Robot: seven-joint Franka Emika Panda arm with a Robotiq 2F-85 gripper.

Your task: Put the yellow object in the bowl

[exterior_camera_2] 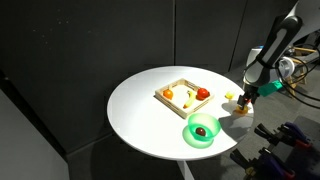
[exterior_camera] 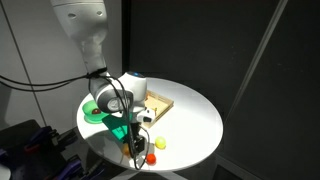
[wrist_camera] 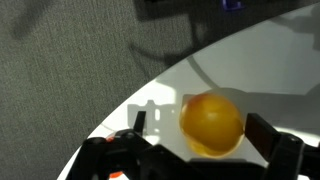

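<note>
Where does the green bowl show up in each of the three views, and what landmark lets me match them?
Exterior view: the green bowl sits left of centre, to the left of the wooden tray.
Exterior view: the bowl sits right of centre, low, just below the tray.
Wrist view: not in it.
Shared landmark: the square wooden tray, beside the bowl in both exterior views.

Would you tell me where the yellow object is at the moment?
In both exterior views, the yellow object sits just outside the open gripper's fingers, near the white table's edge; in one of them, the green bowl is nearby.
</note>
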